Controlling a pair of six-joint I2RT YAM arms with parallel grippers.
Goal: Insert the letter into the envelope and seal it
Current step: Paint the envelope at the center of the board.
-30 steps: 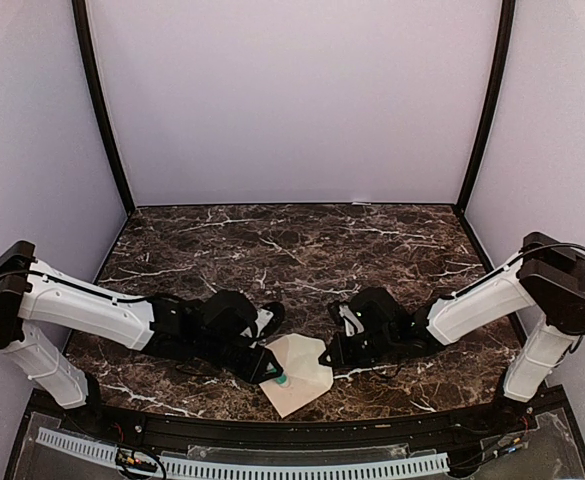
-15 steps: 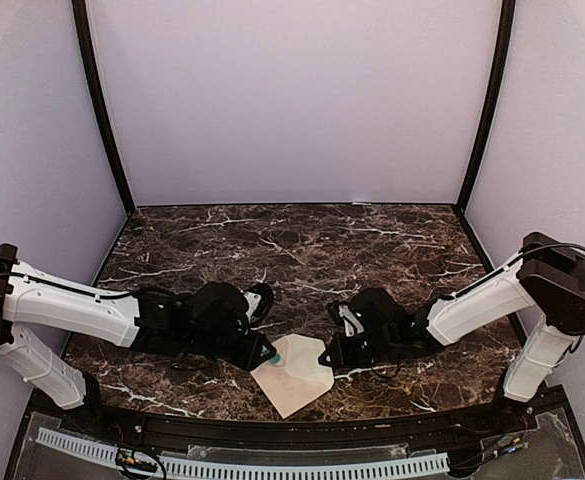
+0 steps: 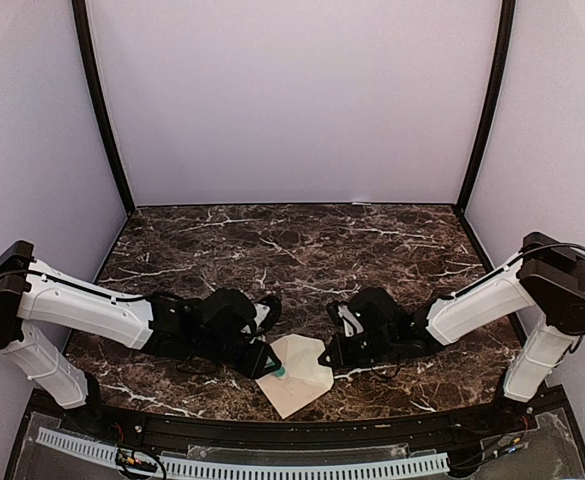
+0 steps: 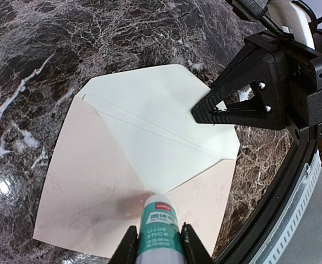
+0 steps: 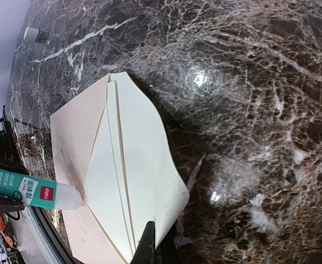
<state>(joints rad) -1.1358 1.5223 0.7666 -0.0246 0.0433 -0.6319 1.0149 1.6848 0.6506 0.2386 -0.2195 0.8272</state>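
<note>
The glue stick (image 4: pixel 159 228) is filling the gap between the left gripper's (image 3: pixel 269 366) jaws. Just ahead of them the envelope (image 4: pixel 149 137) is lying flat, and the right gripper (image 4: pixel 199 114), jaws closed, is sitting at its far edge, barring straight passage. To either side, bare table (image 3: pixel 302 240) is lying open.

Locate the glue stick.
The glue stick is bottom centre in the left wrist view, held by the left gripper, its tip touching the open envelope.

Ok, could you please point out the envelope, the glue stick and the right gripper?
envelope (image 4: pixel 149 151), left wrist view, middle of its pale flap.
glue stick (image 4: pixel 158 228), left wrist view, its labelled barrel.
right gripper (image 4: pixel 202 114), left wrist view, its closed fingertips.
</note>
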